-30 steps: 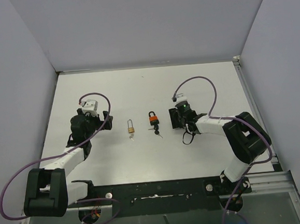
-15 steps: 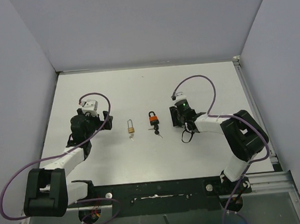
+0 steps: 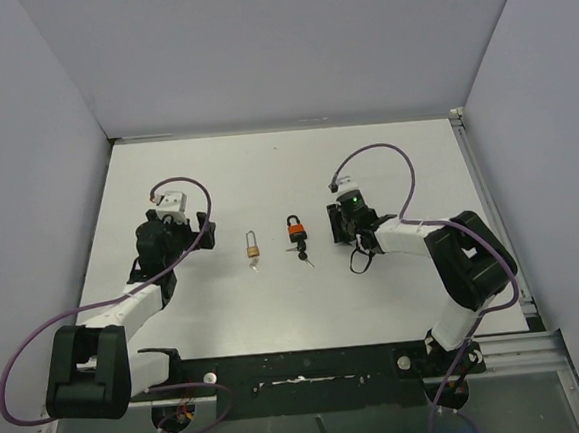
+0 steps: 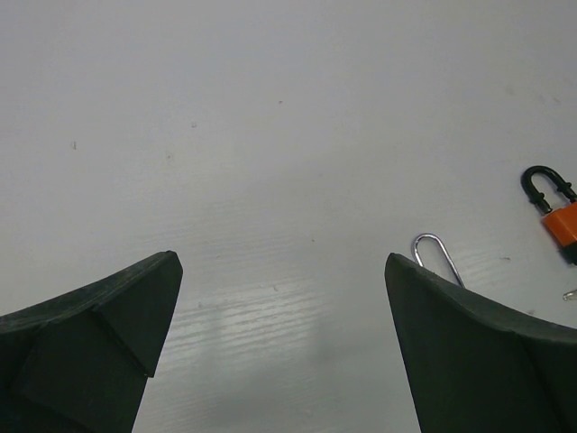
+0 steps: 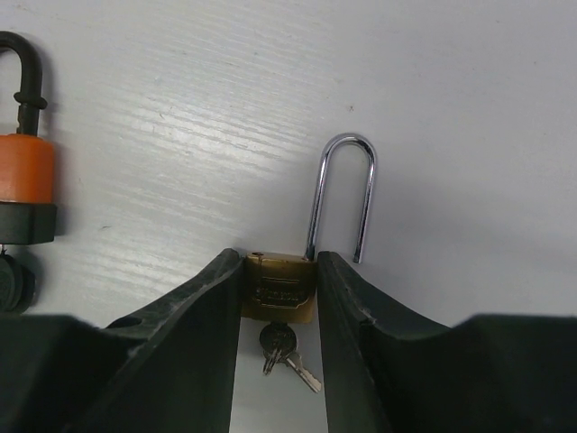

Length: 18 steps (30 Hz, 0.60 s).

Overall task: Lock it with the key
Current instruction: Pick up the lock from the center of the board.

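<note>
My right gripper (image 5: pixel 278 262) is shut on the body of a brass padlock (image 5: pixel 279 287) lying on the white table. Its silver shackle (image 5: pixel 343 194) stands open, with one leg free of the body. A key (image 5: pixel 278 341) with a second key on its ring sits in the bottom of the padlock, between my fingers. In the top view the right gripper (image 3: pixel 343 228) hides this padlock. My left gripper (image 4: pixel 281 262) is open and empty over bare table, at the left in the top view (image 3: pixel 185 230).
A second brass padlock (image 3: pixel 253 244) with keys lies between the arms; its shackle (image 4: pixel 436 257) shows beside my left finger. An orange and black padlock (image 3: pixel 297 232) with a key lies just left of the right gripper, also in the wrist views (image 5: pixel 25 185) (image 4: pixel 554 207).
The right gripper has shifted slightly up and to the left in the top view. The left gripper has barely moved.
</note>
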Each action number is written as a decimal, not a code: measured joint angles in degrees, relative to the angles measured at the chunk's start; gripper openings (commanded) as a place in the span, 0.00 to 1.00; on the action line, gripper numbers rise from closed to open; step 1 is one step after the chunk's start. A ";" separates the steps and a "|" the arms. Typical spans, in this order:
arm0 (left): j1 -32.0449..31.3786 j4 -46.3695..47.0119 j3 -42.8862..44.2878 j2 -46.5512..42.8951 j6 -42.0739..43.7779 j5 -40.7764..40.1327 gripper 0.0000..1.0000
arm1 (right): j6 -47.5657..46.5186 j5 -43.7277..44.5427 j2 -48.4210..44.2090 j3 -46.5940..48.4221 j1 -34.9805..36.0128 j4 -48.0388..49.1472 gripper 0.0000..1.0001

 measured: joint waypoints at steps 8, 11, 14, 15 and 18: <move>0.00 -5.95 6.29 0.02 -0.63 2.75 0.98 | -4.55 -5.35 -1.51 0.55 0.00 -0.83 0.00; -0.15 -8.13 9.86 0.02 -1.38 5.40 0.98 | -6.32 -9.03 -5.38 -0.04 -0.02 0.87 0.00; -0.85 -8.04 11.52 0.02 -3.56 8.66 0.98 | -7.39 -14.67 -12.24 -3.15 -0.61 5.75 0.00; -1.11 -8.00 11.56 0.02 -4.15 9.35 0.98 | -7.52 -16.41 -14.58 -4.39 -0.81 7.10 0.00; -2.14 -7.96 11.58 0.00 -6.82 12.20 0.98 | -7.50 -22.23 -21.77 -8.39 -2.19 10.95 0.00</move>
